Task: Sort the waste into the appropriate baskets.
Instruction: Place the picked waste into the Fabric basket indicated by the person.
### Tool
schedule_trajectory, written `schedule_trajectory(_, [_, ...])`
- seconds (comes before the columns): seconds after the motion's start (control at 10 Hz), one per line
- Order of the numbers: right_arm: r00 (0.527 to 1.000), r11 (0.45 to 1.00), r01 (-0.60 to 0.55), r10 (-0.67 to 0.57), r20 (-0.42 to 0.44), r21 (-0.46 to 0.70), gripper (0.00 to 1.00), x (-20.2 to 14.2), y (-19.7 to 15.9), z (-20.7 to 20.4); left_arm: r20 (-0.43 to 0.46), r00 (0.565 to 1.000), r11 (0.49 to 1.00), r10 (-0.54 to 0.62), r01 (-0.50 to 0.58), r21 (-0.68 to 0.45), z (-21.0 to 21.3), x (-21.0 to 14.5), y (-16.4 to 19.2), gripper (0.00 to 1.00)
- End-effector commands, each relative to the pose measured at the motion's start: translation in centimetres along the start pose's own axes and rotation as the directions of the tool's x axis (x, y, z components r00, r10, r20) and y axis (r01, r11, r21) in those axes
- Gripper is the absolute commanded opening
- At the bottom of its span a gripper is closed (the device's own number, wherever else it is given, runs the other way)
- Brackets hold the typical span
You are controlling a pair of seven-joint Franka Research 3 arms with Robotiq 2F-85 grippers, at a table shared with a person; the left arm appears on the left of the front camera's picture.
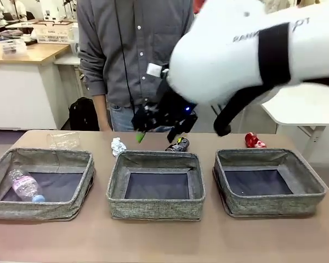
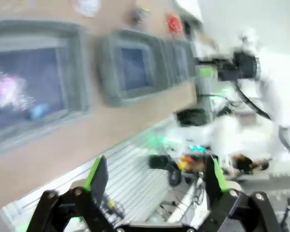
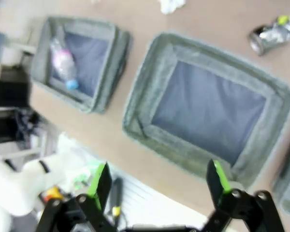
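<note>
Three grey woven baskets stand in a row: left [image 1: 44, 210], middle [image 1: 153, 209] and right [image 1: 274, 205]. A clear plastic bottle [image 1: 26, 186] with a pinkish label lies in the left one. Behind the baskets on the table lie a clear plastic cup [image 1: 63, 139], a crumpled paper ball [image 1: 118, 146], a crushed black can [image 1: 178, 144] and a crushed red can [image 1: 254, 141]. My right gripper [image 1: 156, 134] hangs open high above the near side of the middle basket [image 3: 150, 87]. My left gripper [image 2: 156, 179] is open and holds nothing, well off the left basket [image 2: 82, 72].
A person in a grey shirt [image 1: 131, 49] stands at the table's far edge behind the middle basket. The right arm's white body [image 1: 247, 49] covers the upper right of the front view. A white side table [image 1: 307, 109] stands at the right.
</note>
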State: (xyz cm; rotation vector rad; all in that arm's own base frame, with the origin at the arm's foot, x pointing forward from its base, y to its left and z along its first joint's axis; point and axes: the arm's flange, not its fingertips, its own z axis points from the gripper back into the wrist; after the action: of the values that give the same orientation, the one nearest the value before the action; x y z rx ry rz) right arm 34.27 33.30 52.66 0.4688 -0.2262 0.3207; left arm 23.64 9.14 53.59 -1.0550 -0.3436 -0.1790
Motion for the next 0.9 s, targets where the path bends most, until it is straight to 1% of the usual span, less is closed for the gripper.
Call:
schedule_trajectory(0.0, [0.971,0.947,0.206,-0.167,-0.17,0.247,1.0,-1.9,-6.2,5.8,-0.075,0.997,0.986,0.013,-0.025,-0.164,-6.5,2.3,-2.0,1.0])
schedule_trajectory(0.1, [0.966,0.858,0.243,-0.171,-0.195,0.452,1.0,-3.3,-9.4,8.3,-0.092,0.994,0.98,0.057,-0.073,-0.186,-8.7,2.9,-2.6,1.0])
schedule_trajectory(0.2, [0.968,0.742,0.248,-0.212,-0.132,0.623,1.0,-5.1,-12.7,10.9,-0.067,0.991,0.98,0.114,-0.123,-0.159,-10.2,3.2,-2.5,1.0])
schedule_trajectory(0.3, [0.956,0.656,0.258,-0.281,-0.088,0.709,1.0,-7.5,-15.7,12.6,-0.032,0.985,0.967,0.17,-0.173,-0.188,-11.3,3.4,-2.5,1.0])
schedule_trajectory(0.4, [0.927,0.595,0.284,-0.371,-0.057,0.752,1.0,-10.0,-18.1,13.2,-0.03,0.976,0.943,0.217,-0.218,-0.25,-12.0,3.6,-2.5,1.0])
schedule_trajectory(0.5, [0.897,0.574,0.326,-0.439,-0.054,0.751,1.0,-12.5,-19.6,12.2,-0.025,0.967,0.914,0.255,-0.249,-0.321,-12.7,3.6,-2.5,1.0])
schedule_trajectory(0.6, [0.875,0.56,0.348,-0.481,-0.047,0.752,1.0,-14.0,-20.4,11.1,-0.012,0.963,0.901,0.271,-0.258,-0.349,-13.2,3.5,-2.4,1.0])
schedule_trajectory(0.7, [0.876,0.581,0.326,-0.483,-0.007,0.746,1.0,-14.9,-20.6,10.2,-0.041,0.956,0.878,0.29,-0.282,-0.387,-13.3,3.4,-2.4,1.0])
schedule_trajectory(0.8, [0.865,0.637,0.302,-0.496,0.077,0.709,1.0,-14.6,-19.9,9.5,-0.082,0.953,0.903,0.291,-0.302,-0.307,-13.5,3.4,-1.9,1.0])
